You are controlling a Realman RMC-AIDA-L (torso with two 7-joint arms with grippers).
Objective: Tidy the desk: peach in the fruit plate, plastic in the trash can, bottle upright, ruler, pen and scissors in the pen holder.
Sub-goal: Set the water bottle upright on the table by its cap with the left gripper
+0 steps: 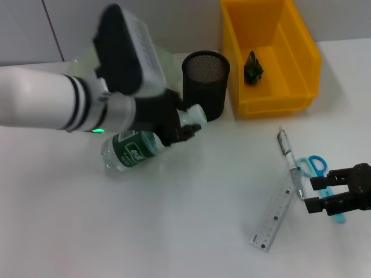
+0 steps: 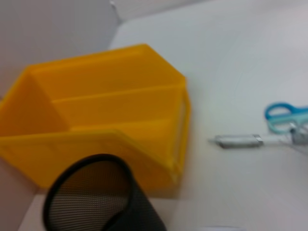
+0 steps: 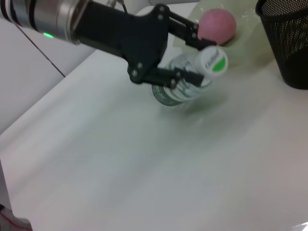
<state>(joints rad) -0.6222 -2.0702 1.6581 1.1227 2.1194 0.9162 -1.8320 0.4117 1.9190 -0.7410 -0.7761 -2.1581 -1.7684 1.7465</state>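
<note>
The left gripper [image 1: 184, 128] is clamped on the neck of the bottle [image 1: 134, 148], which lies tilted on the table [image 1: 174, 231] just beside the pen holder [image 1: 206, 81]; I'd swing it upright slowly, away from that mesh cup. The right gripper [image 1: 324, 197] hangs spread wide over the scissors [image 1: 317, 168], with pen [image 1: 288, 159] and ruler [image 1: 275, 217] close by.

The clear bottle [image 1: 134, 148], green-labelled and white-capped, lies tilted beside the black mesh pen holder [image 1: 206, 83]. The pink peach [image 3: 217, 25] sits on the pale fruit plate [image 3: 250, 48] next to the holder. The pen [image 1: 290, 163], clear ruler [image 1: 276, 215] and blue scissors [image 1: 317, 168] lie together, well apart from the holder. The yellow trash can [image 1: 272, 58], beside the holder, contains dark plastic [image 1: 253, 68].
</note>
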